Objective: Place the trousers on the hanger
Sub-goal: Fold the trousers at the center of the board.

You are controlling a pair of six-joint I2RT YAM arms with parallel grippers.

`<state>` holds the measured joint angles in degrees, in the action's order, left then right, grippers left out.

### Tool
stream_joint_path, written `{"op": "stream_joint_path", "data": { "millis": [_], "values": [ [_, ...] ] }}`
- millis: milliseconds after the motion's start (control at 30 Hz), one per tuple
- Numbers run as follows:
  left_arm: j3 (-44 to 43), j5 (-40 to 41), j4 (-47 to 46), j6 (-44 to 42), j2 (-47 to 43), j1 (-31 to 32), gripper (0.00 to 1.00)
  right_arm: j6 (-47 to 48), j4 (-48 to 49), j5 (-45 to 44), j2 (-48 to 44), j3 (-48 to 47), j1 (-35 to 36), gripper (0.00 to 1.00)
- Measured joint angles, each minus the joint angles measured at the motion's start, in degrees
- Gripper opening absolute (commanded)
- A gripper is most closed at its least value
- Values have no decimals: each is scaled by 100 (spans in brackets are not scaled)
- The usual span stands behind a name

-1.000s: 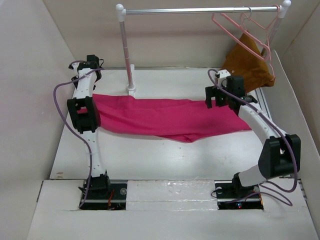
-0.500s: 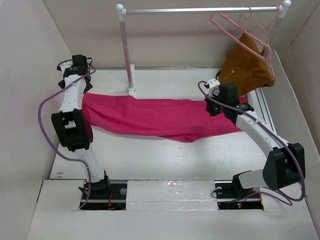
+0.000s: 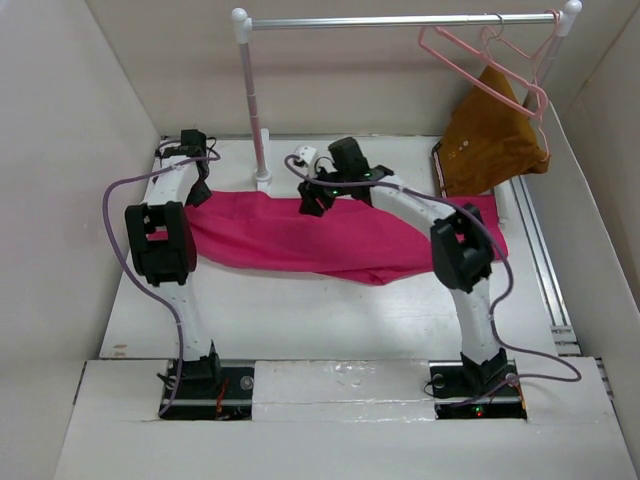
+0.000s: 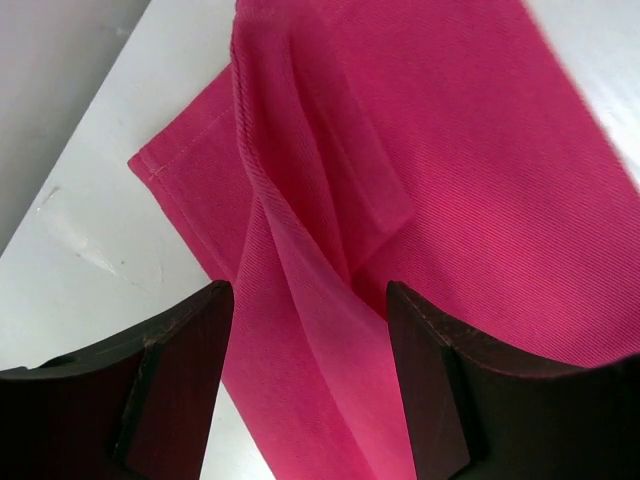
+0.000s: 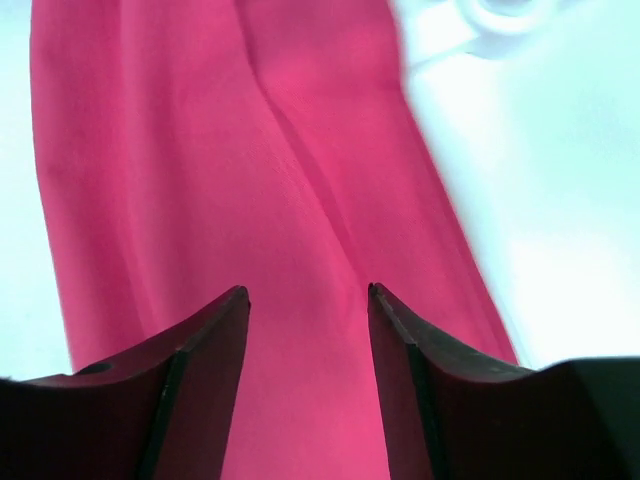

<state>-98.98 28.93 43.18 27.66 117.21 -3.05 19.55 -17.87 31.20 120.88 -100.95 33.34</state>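
The magenta-pink trousers lie spread flat across the table from left to right. My left gripper is open just above their left end. In the left wrist view a raised fold of the trousers runs between the open fingers. My right gripper is open over the trousers' far edge near the middle. In the right wrist view the cloth lies below the open fingers. The pale-pink hanger hangs on the rail at the far right, away from both grippers.
A silver rail spans the back on a white post, whose base lies just beyond the right gripper. A mustard-brown garment hangs at the back right. Walls close in on both sides.
My right arm has swung left from the trousers' right end to their middle near the post. My left gripper has shifted right, onto the trousers' left end.
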Motion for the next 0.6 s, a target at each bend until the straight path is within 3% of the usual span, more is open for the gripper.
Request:
{"op": "stream_joint_path", "data": {
  "millis": [233,433,600],
  "values": [
    [-7,26,33,7,155,-190,58,111,-398,334,1545,-1322,186,66],
    [-87,216,57,52,330,-175,55,52,-671,356,2138,-2028,205,67],
    [-83,372,83,125,444,-164,40,-50,-682,468,2153,-2218,238,53]
  ]
}}
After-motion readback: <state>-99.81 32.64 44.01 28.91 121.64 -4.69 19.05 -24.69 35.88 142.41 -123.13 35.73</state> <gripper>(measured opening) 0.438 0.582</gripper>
